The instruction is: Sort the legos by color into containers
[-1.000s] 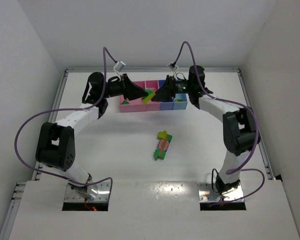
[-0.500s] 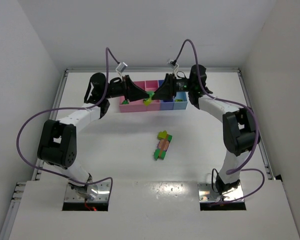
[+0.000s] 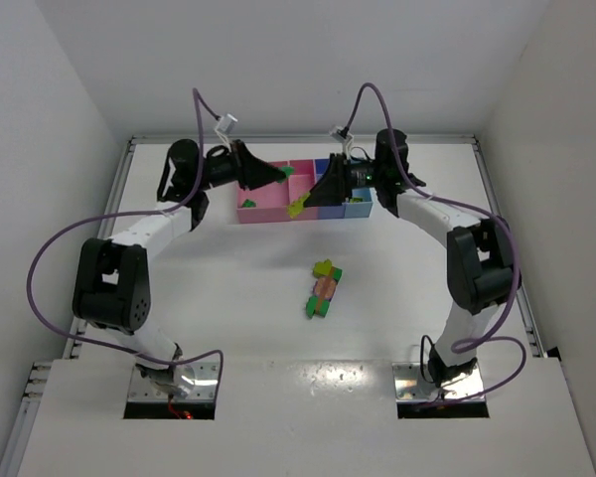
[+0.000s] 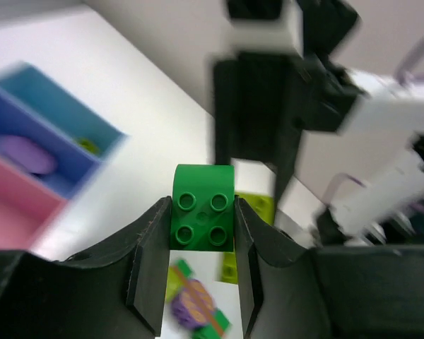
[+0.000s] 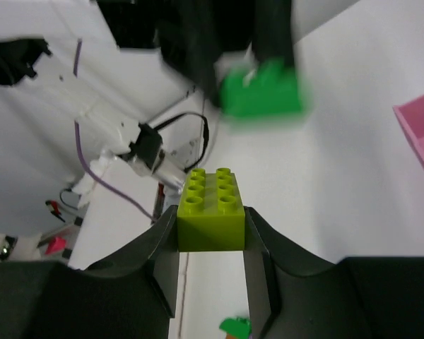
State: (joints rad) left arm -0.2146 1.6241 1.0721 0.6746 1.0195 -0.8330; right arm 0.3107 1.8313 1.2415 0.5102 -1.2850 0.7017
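Both my grippers hold one brick each, up by the row of trays at the middle of the table's far edge.
My left gripper [image 4: 201, 236] is clamped on a green lego [image 4: 202, 205], studs toward the wrist camera, above the wide pink tray [image 3: 263, 209]. My right gripper [image 5: 212, 236] pinches a yellow-green lego [image 5: 212, 205] by the row's front rim, near the purple-blue tray [image 3: 328, 211]. A purple lego [image 4: 21, 154] lies in that tray, blurred. The narrow pink tray [image 3: 300, 171] and the light blue tray [image 3: 356, 209] belong to the same row. A loose pile of legos [image 3: 324, 288], green, yellow-green and salmon, sits mid-table, well apart from the trays, between them and the near edge.
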